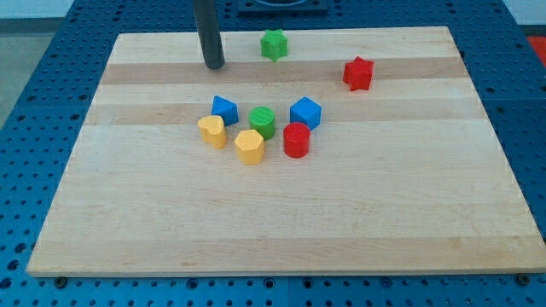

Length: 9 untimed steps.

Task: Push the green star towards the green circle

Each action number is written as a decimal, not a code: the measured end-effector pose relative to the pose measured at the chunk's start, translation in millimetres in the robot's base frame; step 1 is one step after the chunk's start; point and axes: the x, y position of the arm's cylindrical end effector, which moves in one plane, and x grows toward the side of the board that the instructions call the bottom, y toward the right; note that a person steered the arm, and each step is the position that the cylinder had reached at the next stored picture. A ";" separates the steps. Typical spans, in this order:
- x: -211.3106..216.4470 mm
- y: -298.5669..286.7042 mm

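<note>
**Green star at the top edge, our tip off to its left**

The green star (273, 44) sits near the view's top edge of the surface (281, 213), a little right of centre. The green circle (263, 122) lies well below it, almost straight down the view, in the middle of a cluster. We carry no gripper, so there is nothing to open or close; our tip (214, 65) rests on the surface to the star's left and slightly lower, apart from it and touching no block.

The path from star to circle looks open, but the circle is hemmed in: a blue block (224, 109) at its upper left, a blue cube (305, 112) at its right, a yellow block (212, 130) and a yellow hexagon-like block (249, 146) below-left, and a red cylinder (296, 140) below-right. The red star (358, 73) stands clear, well to the right.

We judge the main risk to be our starting side. A push from where we are would send the star to the view's right, towards the red star, not down. We would need to get above the star, and there is little room between it and the top edge. An off-centre contact could also spin the star aside into a blue block. Below the cluster the surface is open.
</note>
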 end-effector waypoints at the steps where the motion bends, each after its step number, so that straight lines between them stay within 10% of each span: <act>1: -34.5 12.0; 9: -65.2 129.4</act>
